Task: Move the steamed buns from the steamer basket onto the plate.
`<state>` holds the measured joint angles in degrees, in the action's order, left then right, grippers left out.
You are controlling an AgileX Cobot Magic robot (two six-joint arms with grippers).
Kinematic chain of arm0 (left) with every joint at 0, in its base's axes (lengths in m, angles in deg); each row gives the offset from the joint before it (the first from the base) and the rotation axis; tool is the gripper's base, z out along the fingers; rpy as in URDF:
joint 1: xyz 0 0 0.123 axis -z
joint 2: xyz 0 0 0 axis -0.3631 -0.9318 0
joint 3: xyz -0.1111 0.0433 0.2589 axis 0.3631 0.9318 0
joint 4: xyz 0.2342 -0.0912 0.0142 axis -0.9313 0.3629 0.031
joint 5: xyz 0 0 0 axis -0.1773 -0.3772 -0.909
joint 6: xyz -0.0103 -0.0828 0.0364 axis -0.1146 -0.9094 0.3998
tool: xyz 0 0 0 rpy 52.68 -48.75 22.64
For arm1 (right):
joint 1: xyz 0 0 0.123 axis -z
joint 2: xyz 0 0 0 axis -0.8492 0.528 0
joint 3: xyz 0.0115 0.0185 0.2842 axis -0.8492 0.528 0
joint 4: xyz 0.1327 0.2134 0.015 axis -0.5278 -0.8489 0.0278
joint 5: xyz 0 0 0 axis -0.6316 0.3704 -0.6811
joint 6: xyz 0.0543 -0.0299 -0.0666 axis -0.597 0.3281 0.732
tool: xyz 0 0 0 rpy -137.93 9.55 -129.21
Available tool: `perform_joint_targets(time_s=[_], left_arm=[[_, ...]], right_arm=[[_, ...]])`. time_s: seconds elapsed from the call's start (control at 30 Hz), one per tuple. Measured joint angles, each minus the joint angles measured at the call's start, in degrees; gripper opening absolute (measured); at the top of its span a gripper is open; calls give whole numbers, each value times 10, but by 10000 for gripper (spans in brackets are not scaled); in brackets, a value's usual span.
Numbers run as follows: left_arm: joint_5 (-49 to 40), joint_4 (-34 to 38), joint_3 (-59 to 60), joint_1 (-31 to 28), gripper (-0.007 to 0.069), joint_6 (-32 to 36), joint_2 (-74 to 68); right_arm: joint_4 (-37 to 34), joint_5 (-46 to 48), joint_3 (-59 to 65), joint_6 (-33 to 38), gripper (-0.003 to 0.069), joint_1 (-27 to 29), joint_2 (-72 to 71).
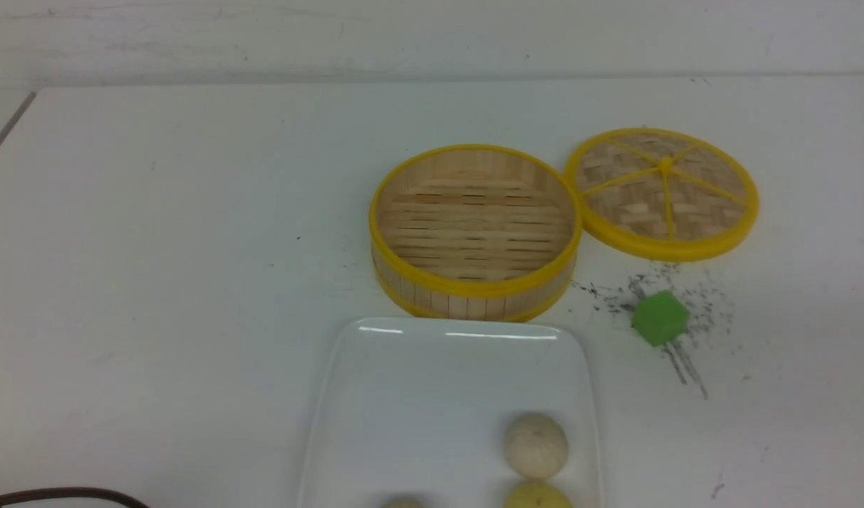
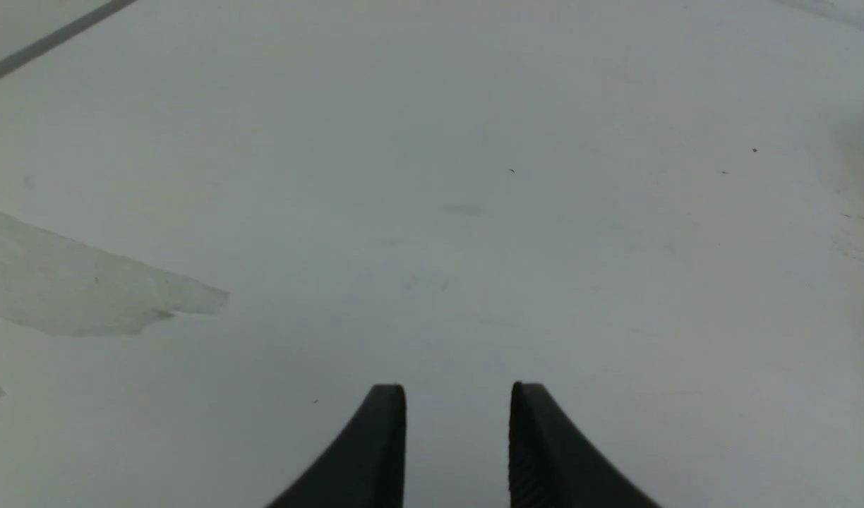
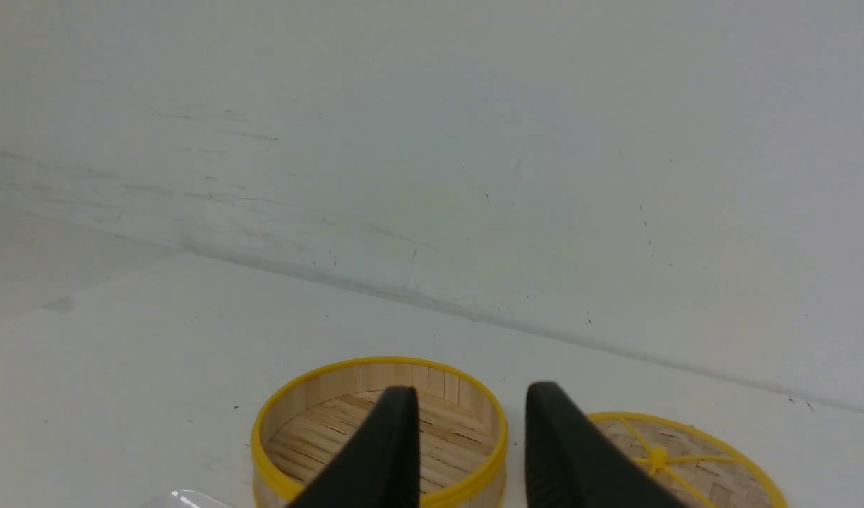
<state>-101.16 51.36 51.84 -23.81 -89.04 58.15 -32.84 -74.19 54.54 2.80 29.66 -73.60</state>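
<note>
**Black jaws parted and empty, buns on the white plate**

In the left wrist view the left jaws are two black prongs with a clear gap between them and nothing in it. Past them there is only bare white desk (image 2: 474, 212), with a pale glossy patch (image 2: 86, 289) to one side and a dark line (image 2: 51, 44) across a corner.

The right jaws are parted in the same way and hold nothing. They point toward the steamer basket (image 3: 432, 381) and its lid (image 3: 686, 458), both well beyond the tips. Neither arm shows in the front view.

The basket stands upright near the middle of the desk. Its slatted floor is bare, with no bun in it. The lid lies flat on the basket's right, its yellow rim touching or almost touching the basket's rim.

Nearer the robot than the lid sits a green cube (image 1: 659, 317), among dark specks and scratches (image 1: 615, 296) on the desk.

The plate (image 1: 418, 381) lies just in front of the basket, on the robot's side. I cannot tell whether its far edge touches the basket wall.

All three buns are on the plate:
- An off-white bun (image 1: 536, 444) sits near the plate's right side.
- A pale yellow bun (image 1: 538, 496) is just beside it, closer to the robot and cut by the picture's edge.
- Only the top of a third bun (image 1: 402, 503) shows, further left.

A dark cable (image 1: 65, 494) crosses the near left corner.
</note>
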Motion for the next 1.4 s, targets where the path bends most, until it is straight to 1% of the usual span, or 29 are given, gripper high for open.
perform_joint_targets(time_s=[0.53, 0.63, 0.83, 1.4], left_arm=[[0, 0, 0, 0, 242, 0, 0], [0, -7, 0, 0, 242, 0, 0], [-1, -44, 0, 0, 242, 0, 0], [-1, -49, 1, 0, 242, 0, 0]], right_arm=[[0, 0, 0, 0, 242, 0, 0], [0, 0, 0, 0, 242, 0, 0], [0, 0, 0, 0, 242, 0, 0], [0, 0, 0, 0, 242, 0, 0]])
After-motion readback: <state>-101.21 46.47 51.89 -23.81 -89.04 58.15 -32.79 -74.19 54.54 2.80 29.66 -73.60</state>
